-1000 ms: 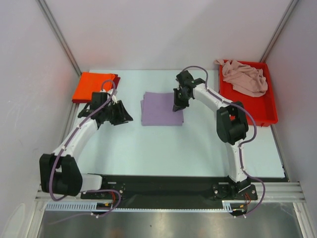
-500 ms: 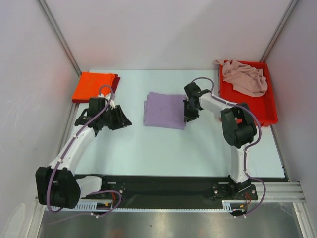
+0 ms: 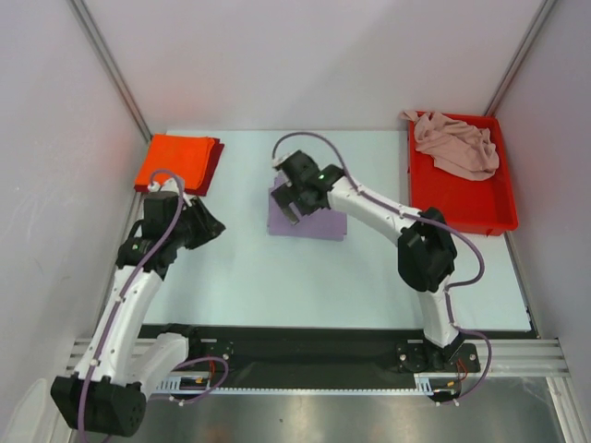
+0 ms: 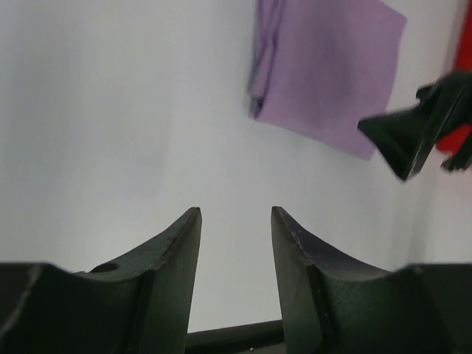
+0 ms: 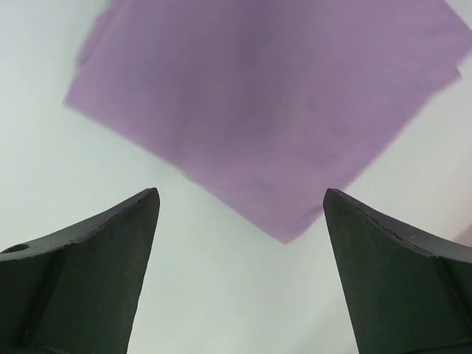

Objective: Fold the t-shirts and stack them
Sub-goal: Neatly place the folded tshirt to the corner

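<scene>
- Currently, both arms reach out from the near edge of the table [image 3: 277, 277], the left arm angled toward the left side and the right arm stretched toward the middle.
- Left gripper [image 4: 234, 214]: jaws stand partly apart with a clear gap between the two fingers. Nothing is between them. Only bare table surface shows below, and the gripper is well apart from every garment.
- Right gripper [image 5: 240, 193]: jaws are spread wide and hold nothing. The gripper is positioned over the near-left part of the lavender t-shirt [image 5: 273, 110]. Whether the fingertips touch the cloth cannot be determined.
- Lavender t-shirt: folded into a flat rectangle, lying in the middle of the table, slightly askew to the table edges. Layered fold edges show along its left side.
- Orange-red t-shirt [image 3: 171, 161]: folded flat at the far-left corner of the table, stacked on top of the dark red t-shirt [image 3: 219, 153]. Only a narrow strip of the lower garment shows along the right and near edges of the stack.
- Red tray [image 3: 462, 208]: located at the far-right side of the table.
- Pale pink t-shirt [image 3: 457, 143]: unfolded and crumpled, lying in the far end of the tray, with one part draped over the far-left rim.
</scene>
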